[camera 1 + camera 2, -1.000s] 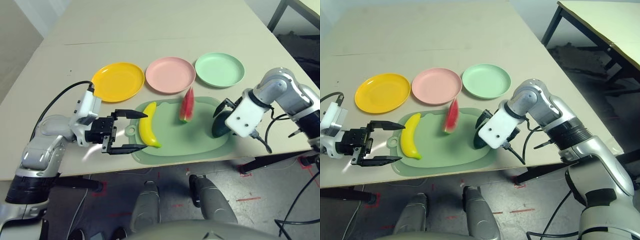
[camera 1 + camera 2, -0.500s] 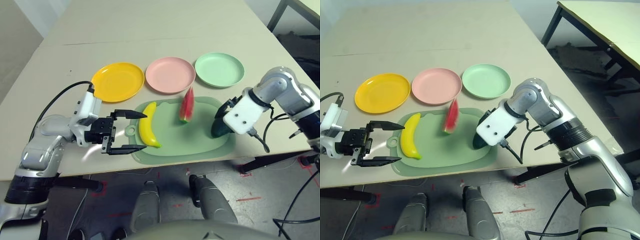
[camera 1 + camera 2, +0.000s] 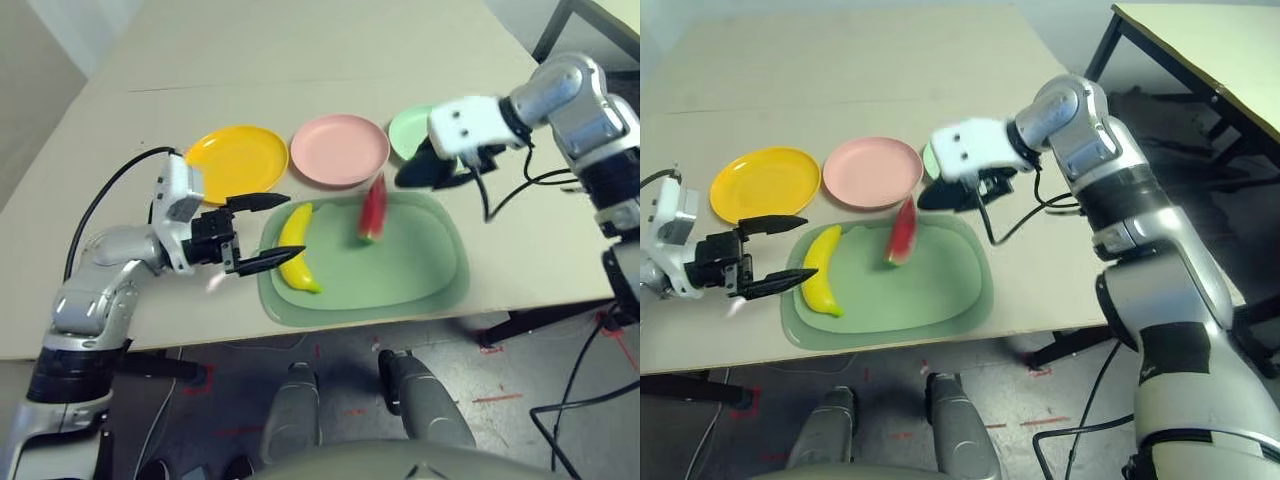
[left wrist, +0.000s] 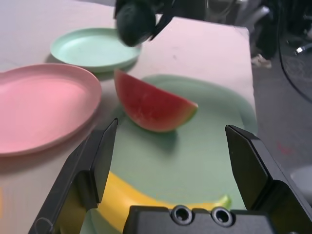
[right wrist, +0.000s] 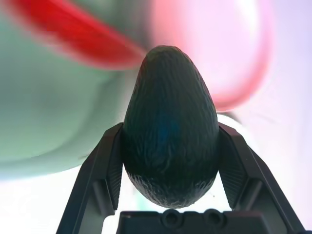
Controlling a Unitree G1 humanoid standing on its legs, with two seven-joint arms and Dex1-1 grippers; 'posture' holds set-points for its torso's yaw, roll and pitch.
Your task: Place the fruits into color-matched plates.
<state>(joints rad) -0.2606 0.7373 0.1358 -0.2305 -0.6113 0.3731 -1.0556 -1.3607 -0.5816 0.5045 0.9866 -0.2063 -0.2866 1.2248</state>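
Observation:
The dark green avocado [image 3: 424, 172] hangs in the air with my right gripper [image 5: 169, 146] shut on it, over the near left rim of the mint green plate [image 3: 412, 124]. On the pale green mat, the yellow banana [image 3: 293, 250] lies at the left and the red watermelon wedge [image 3: 373, 208] stands toward the middle. My left gripper [image 3: 294, 226] is open, its fingertips [image 3: 800, 281] reaching the banana's left side. The yellow plate [image 3: 237, 160] and pink plate [image 3: 340, 148] sit behind the mat with nothing in them.
The pale green cutting mat [image 3: 400, 270] lies near the table's front edge. A second table [image 3: 1230, 50] stands at the far right. Bare tabletop stretches behind the three plates.
My right gripper has lifted the avocado off the mat's right edge and carried it back and to the left, up to the mint green plate. My left gripper has edged closer to the banana.

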